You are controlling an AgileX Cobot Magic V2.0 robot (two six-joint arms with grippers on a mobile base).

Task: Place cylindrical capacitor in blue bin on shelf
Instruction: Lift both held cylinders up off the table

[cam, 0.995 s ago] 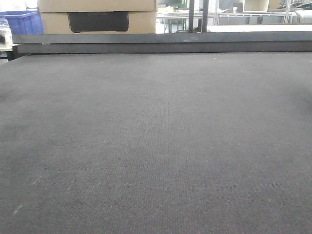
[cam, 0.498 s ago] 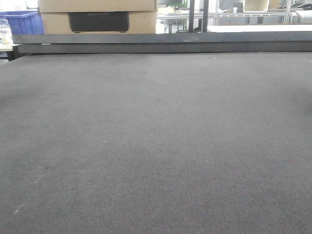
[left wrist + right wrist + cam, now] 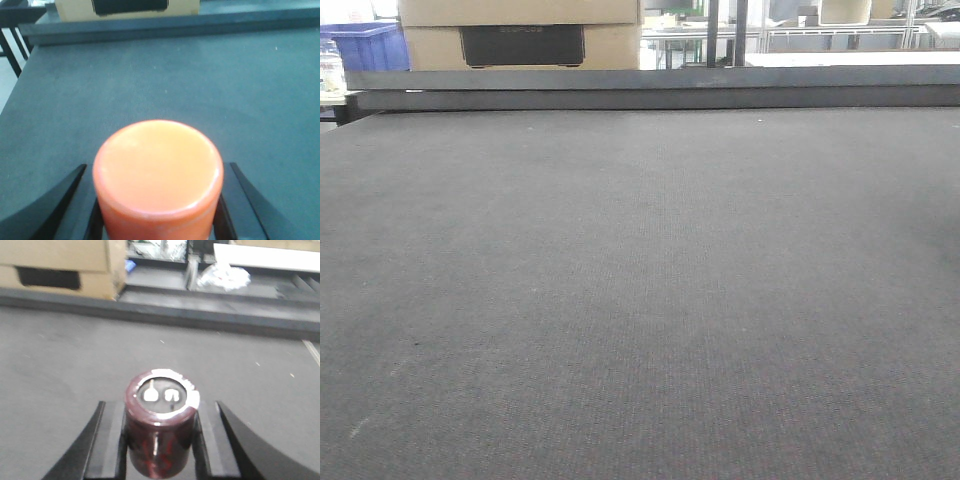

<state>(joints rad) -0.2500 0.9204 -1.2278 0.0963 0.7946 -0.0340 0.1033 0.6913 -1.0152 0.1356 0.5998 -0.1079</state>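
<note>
- Across the front view, a dark mat (image 3: 640, 300) fills nearly everything, and neither arm shows. Beyond its far rail a box (image 3: 520, 35) sits at 11 o'clock. A blue bin (image 3: 360, 45) is just left of the box, nearer 10 o'clock. Pale framing (image 3: 820, 35) at 1 o'clock is too small to call the shelf.
- Seen from the left wrist, the left claw (image 3: 158, 210) pinches an orange cylinder (image 3: 158, 165), with black fingers (image 3: 50, 210) on either side. The cylinder's flat end faces the camera and shows no terminals, so I cannot tell whether it is a capacitor. The wrist sits low over the mat and points at the far rail, with the box at 12 o'clock.
- Seen from the right wrist, the right claw (image 3: 160, 440) pinches the capacitor (image 3: 161, 410), a maroon can whose capped end with two metal terminals faces the camera. Its long axis stands upright, crosswise to the pinch. This wrist is also low and aimed at the rail, with the box at 10 o'clock. A blue sliver (image 3: 129, 265) shows by the box's corner, but I cannot tell what it is.
- By my reading, the bin lies ahead and to the left of the right claw, past the rail. The left arm is on the nearer side, but the right arm holds the part. The carry therefore likely goes forward and toward 10 o'clock, keeping the can upright.
</note>
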